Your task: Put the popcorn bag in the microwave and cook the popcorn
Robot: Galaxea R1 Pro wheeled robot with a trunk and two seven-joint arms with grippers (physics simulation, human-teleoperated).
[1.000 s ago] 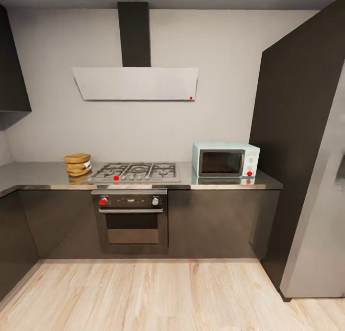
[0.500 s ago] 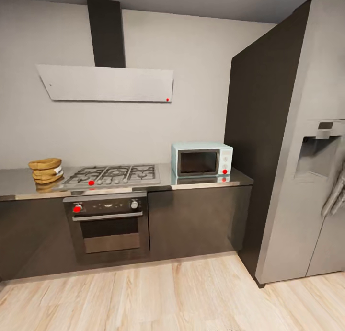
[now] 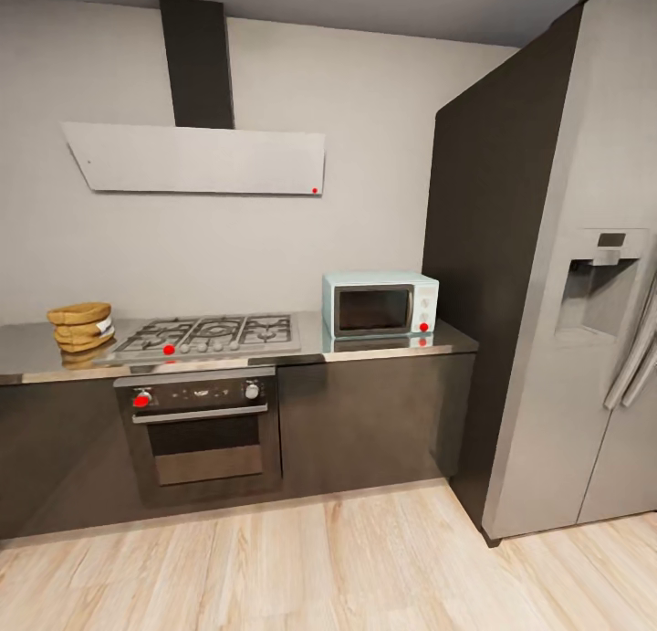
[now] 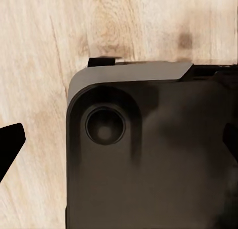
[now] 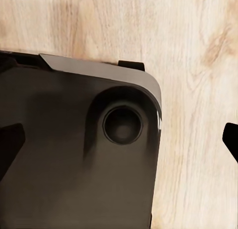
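The popcorn bag (image 3: 82, 326), a crumpled tan sack, stands on the grey steel countertop (image 3: 394, 343) at its far left, left of the hob. The pale-blue microwave (image 3: 379, 304) sits at the countertop's right end with its dark glass door closed. Both are across the floor from me, well out of reach. In the left wrist view my left gripper (image 4: 119, 142) hangs open over my dark base, its fingertips (image 4: 10, 145) spread to the picture's edges. My right gripper (image 5: 120, 142) is likewise open with nothing between its fingers (image 5: 10, 144).
A gas hob (image 3: 214, 332) and a built-in oven (image 3: 203, 425) lie between bag and microwave, under a range hood (image 3: 196, 158). A tall dark panel (image 3: 474, 275) and a steel fridge (image 3: 584, 339) wall off the right. Light wood floor (image 3: 319, 567) stretches before the cabinets.
The camera has swung to the right: the counter, hob and microwave sit further left in the picture and the fridge front has come into view. Nothing on the counter has moved.
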